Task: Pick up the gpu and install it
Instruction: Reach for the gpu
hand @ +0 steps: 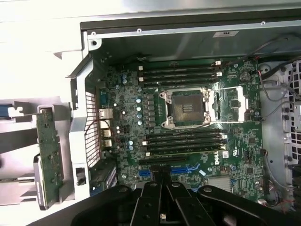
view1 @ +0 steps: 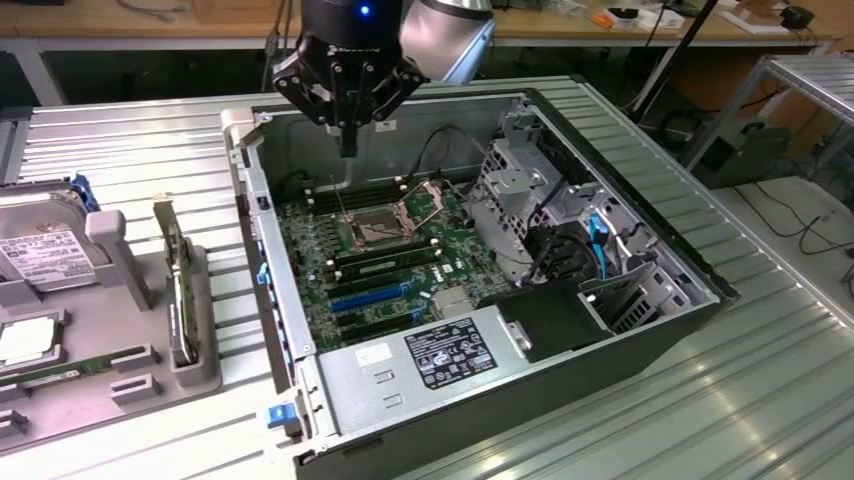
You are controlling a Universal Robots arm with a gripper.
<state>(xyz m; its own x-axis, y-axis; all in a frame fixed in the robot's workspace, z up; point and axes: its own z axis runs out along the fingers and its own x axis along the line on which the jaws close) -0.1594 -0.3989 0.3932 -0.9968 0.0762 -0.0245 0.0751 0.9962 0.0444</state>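
Gripper (view1: 348,150) pressed together, empty, hanging over the open computer case (view1: 360,395). The gpu (view1: 178,290) stands on edge at the grey holder's (view1: 127,270) case-side edge, its face hard to make out.

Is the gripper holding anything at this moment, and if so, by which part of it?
Nothing is held. The gripper is shut and empty above the open computer case; the gpu stands on edge in its holder beside the case.
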